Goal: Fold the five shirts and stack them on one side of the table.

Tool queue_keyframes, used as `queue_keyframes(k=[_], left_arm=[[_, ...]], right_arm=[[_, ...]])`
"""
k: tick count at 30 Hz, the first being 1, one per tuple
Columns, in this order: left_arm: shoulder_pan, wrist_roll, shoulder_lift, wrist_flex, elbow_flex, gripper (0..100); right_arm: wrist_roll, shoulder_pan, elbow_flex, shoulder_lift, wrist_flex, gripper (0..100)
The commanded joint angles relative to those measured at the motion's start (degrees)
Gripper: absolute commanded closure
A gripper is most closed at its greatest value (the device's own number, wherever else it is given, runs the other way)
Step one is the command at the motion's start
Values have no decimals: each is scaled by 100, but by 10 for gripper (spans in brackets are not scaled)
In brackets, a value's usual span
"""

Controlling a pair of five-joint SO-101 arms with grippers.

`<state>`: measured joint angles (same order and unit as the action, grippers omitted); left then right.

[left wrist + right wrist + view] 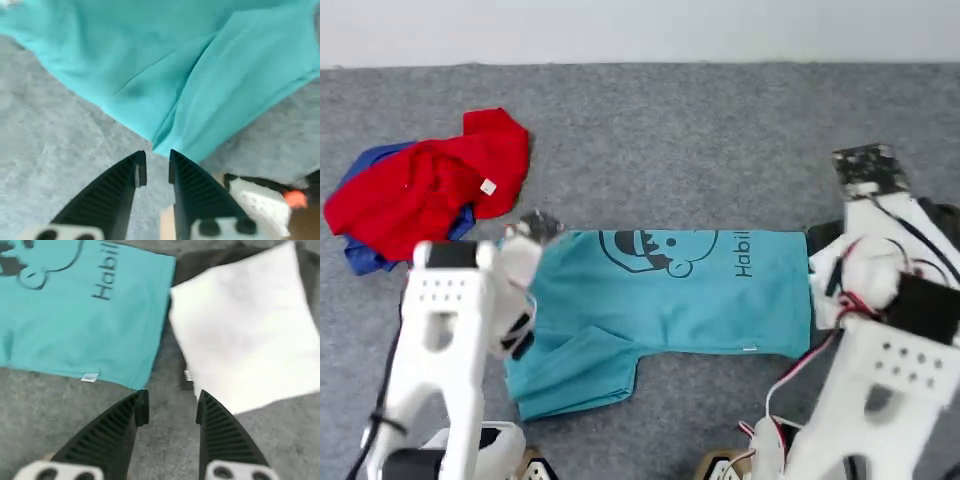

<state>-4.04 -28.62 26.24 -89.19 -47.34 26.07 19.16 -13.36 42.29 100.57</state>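
— How did the teal shirt [660, 300] look?

— It lay flat across the middle of the grey desk [670, 130], dark line drawing and lettering facing up, the drawing cut off at the shirt's far edge. The end nearer the left arm was bunched into loose folds, with a sleeve jutting toward the arms.

— And the other shirts?

— A red shirt [430, 185] sat crumpled at the far left on top of a blue shirt [365, 255], well apart from the teal one. By the right arm, a white shirt [245, 335] lay folded on a dark shirt [200, 265], just beside the teal shirt's hem.

— What about the left claw [156, 167]?

— Only a narrow gap, nothing in it. Its tips hung just short of a pointed fold of the teal cloth; whether they touched it, I couldn't tell.

— The right claw [171, 407]?

— Wider apart and empty too, over bare desk between the teal shirt's corner and the white shirt's edge.
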Motion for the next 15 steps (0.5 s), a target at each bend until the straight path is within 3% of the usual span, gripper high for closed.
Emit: queue_keyframes(k=[1, 6, 15], left_arm=[[-141, -149, 545, 905, -910, 917], [-132, 273, 853, 1749, -1675, 917], [-114, 853, 1064, 1767, -1684, 917]], right_arm=[[-114, 374, -123, 462, 215, 832], [-97, 567, -774, 1147, 189, 832], [-202, 576, -721, 2448, 92, 832]])
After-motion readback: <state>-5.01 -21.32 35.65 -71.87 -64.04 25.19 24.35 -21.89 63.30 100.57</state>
